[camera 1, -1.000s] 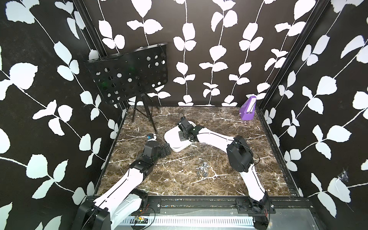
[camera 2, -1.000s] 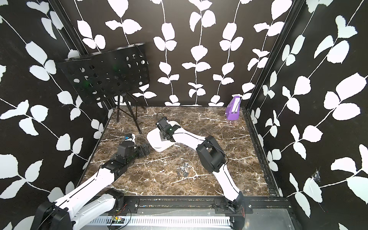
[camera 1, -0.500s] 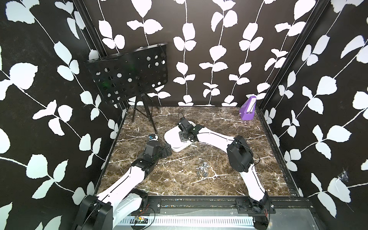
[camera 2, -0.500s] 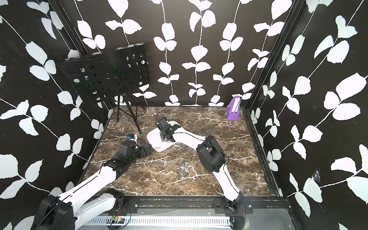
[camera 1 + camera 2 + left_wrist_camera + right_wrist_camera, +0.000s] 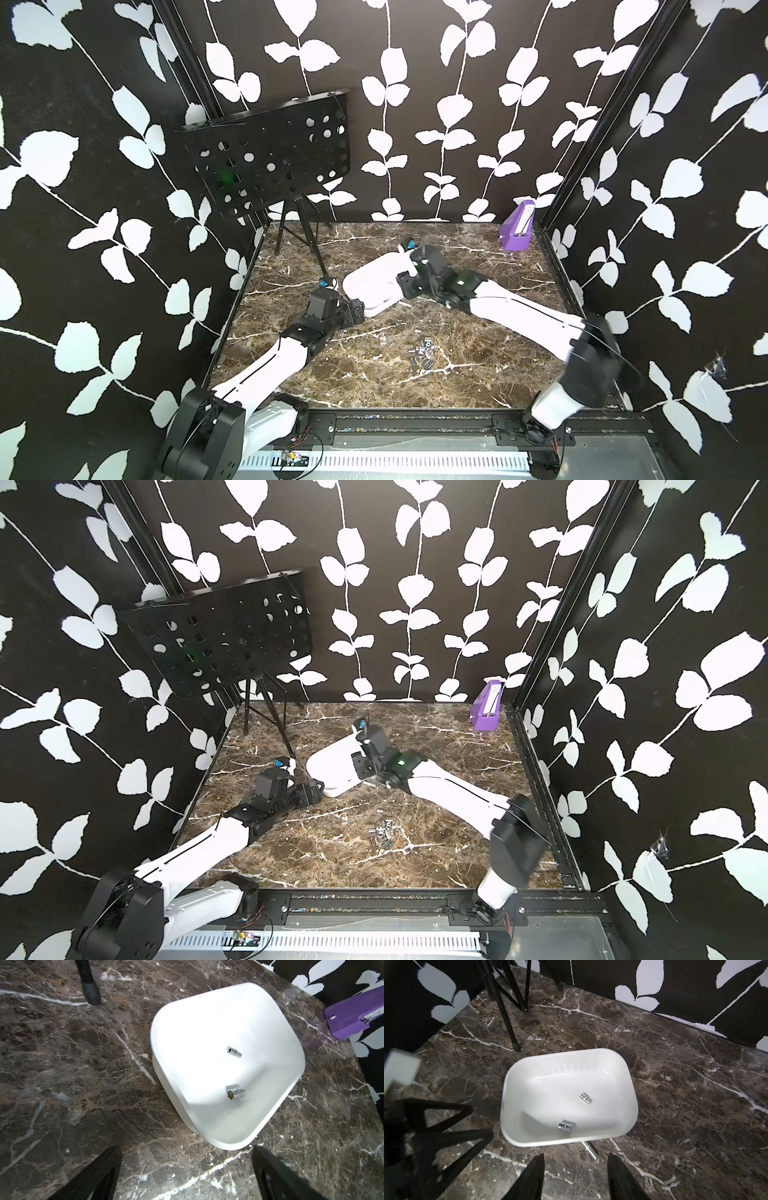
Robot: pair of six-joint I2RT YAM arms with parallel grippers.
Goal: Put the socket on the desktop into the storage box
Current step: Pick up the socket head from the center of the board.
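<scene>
The white storage box (image 5: 529, 1076) lies on the dark marble desktop (image 5: 478, 374) with two chrome sockets in it, a small one (image 5: 585, 1098) and a wider one (image 5: 565, 1126). A long socket (image 5: 590, 1150) lies on the desktop against the box's outer wall. My right gripper (image 5: 576, 1160) is open and empty, just short of that long socket and the box rim. My left gripper (image 5: 187, 1152) is also open and empty, at another edge of the box (image 5: 207, 1022). In both top views several loose sockets (image 5: 422, 358) sit in a heap mid-desktop.
A black perforated music stand (image 5: 270, 153) on tripod legs (image 5: 316, 253) stands at the back left, one leg ending close to the box. A small purple box (image 5: 517, 230) stands in the back right corner. Patterned walls close in three sides.
My right gripper has opened and drawn back a little from over the box. The left arm has edged slightly closer to the box.
</scene>
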